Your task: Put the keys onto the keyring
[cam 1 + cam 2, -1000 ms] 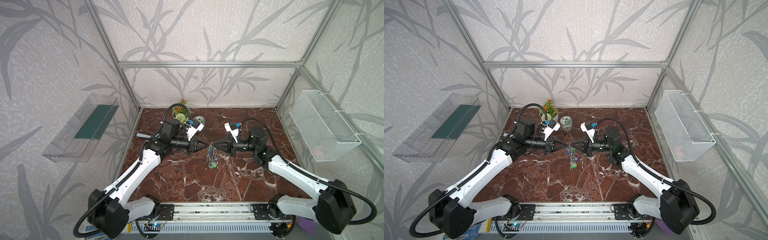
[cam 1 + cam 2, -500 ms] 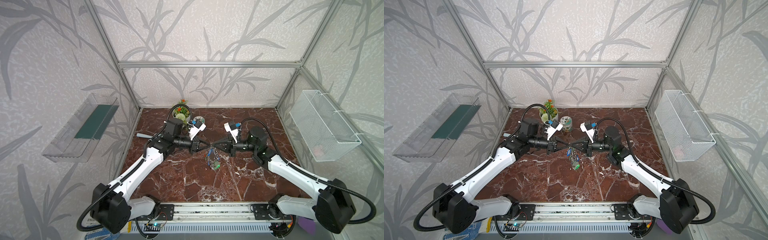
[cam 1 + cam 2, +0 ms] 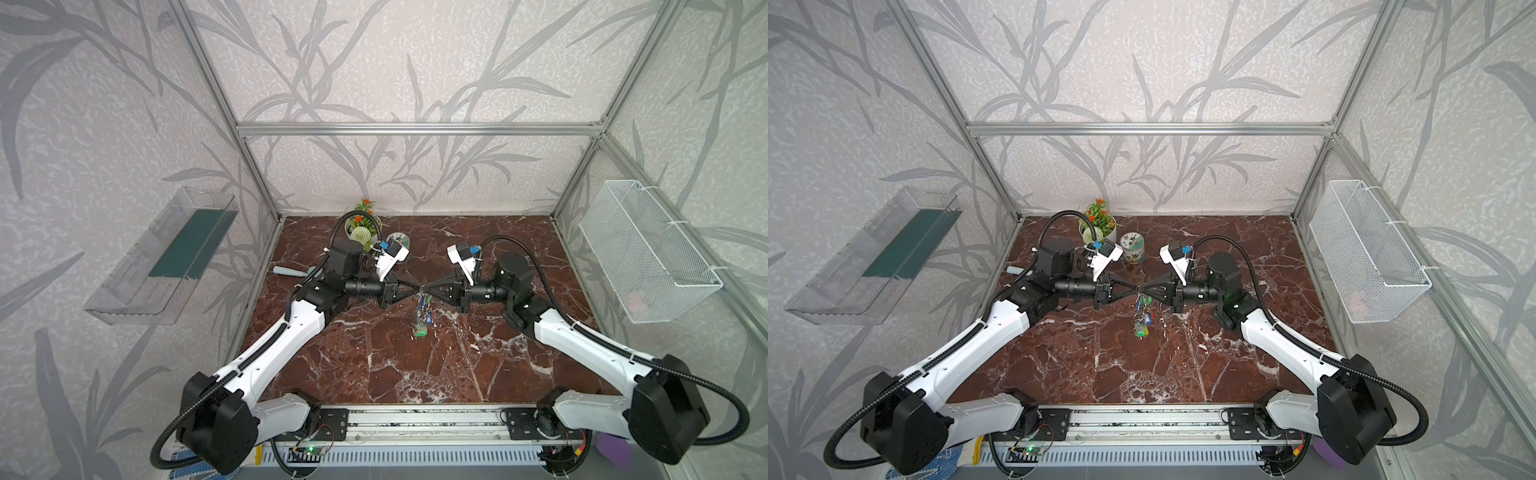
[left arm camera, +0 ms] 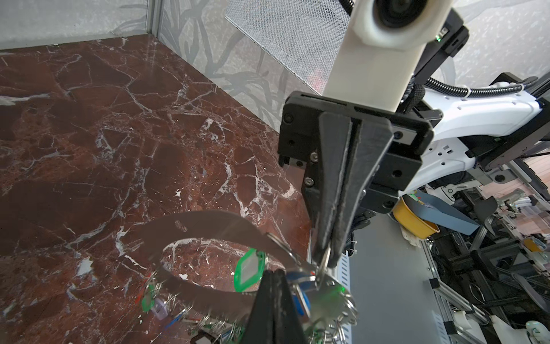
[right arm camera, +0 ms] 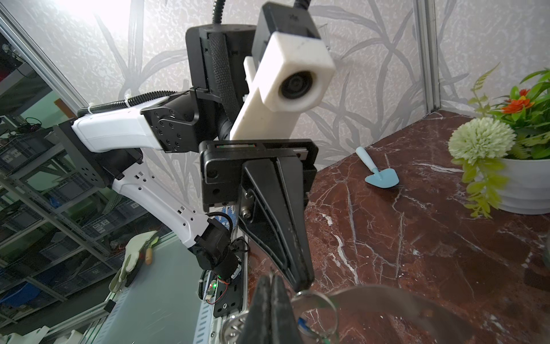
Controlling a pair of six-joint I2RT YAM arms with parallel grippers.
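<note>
Both grippers meet tip to tip above the middle of the marble floor. My left gripper (image 3: 417, 288) (image 3: 1133, 288) (image 4: 273, 272) is shut; in the right wrist view its fingertips (image 5: 301, 281) pinch a key's split ring (image 5: 316, 306). My right gripper (image 3: 425, 288) (image 3: 1144, 288) (image 5: 272, 278) is shut on a small ring at the edge of the keyring (image 4: 208, 226) (image 5: 387, 297), a grey metal plate hanging between them. Several keys (image 3: 422, 324) (image 3: 1141, 322) dangle below it, including a green key (image 4: 250, 269) and a blue key (image 4: 302, 297).
A flower pot (image 3: 361, 228) and a patterned cup (image 3: 398, 241) stand at the back behind the left arm. A small blue shovel (image 3: 291, 271) (image 5: 381, 175) lies at the left edge. A wire basket (image 3: 648, 257) hangs on the right wall, a clear shelf (image 3: 166, 257) on the left.
Both grippers have stayed shut and tip to tip. The left arm has shifted slightly, and the hanging keys have swung a little.
</note>
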